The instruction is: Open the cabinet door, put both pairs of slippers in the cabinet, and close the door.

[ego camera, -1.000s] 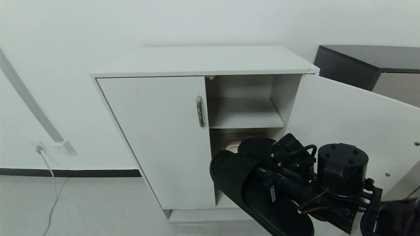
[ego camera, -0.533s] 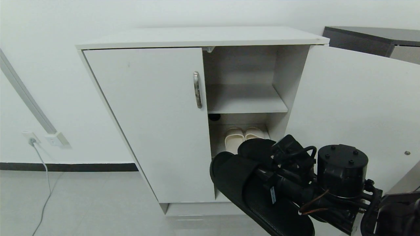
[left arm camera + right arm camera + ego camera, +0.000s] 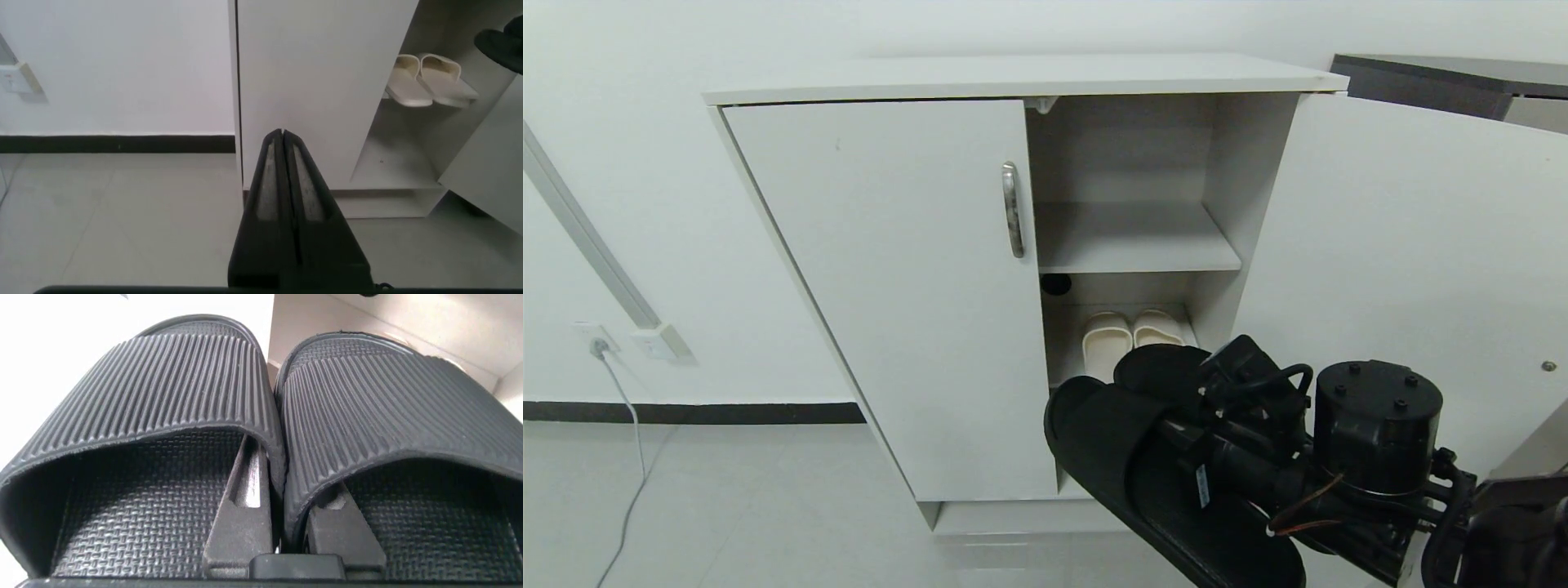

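1. While the right end effector [image 3: 282, 498] is pinching the touching inner walls of the black slippers [image 3: 1143, 457], one finger sits inside each shoe, so the pair is carried side by side.
2. Their long axis runs from the heels at the end effector, toes first, toward the cabinet [image 3: 1013, 77]. The opening lies ahead and slightly to the robot's right, between the closed left door [image 3: 890, 286] and the swung-out right door [image 3: 1405, 269].
3. The cream slippers [image 3: 1131, 335] already lie on the lower shelf, just beyond the black toes. The shelf above [image 3: 1135, 237] is bare, and the left wrist view shows a bare bottom board under the cream pair.
4. The right arm is clearly the nearer one. The left end effector [image 3: 283, 139] is pressed together, holds nothing and stands well apart, facing the closed door.
5. Against a second ago the head camera has moved. The cabinet now sits higher in view and the cream pair shows more fully, while the held slippers keep their place in the picture.
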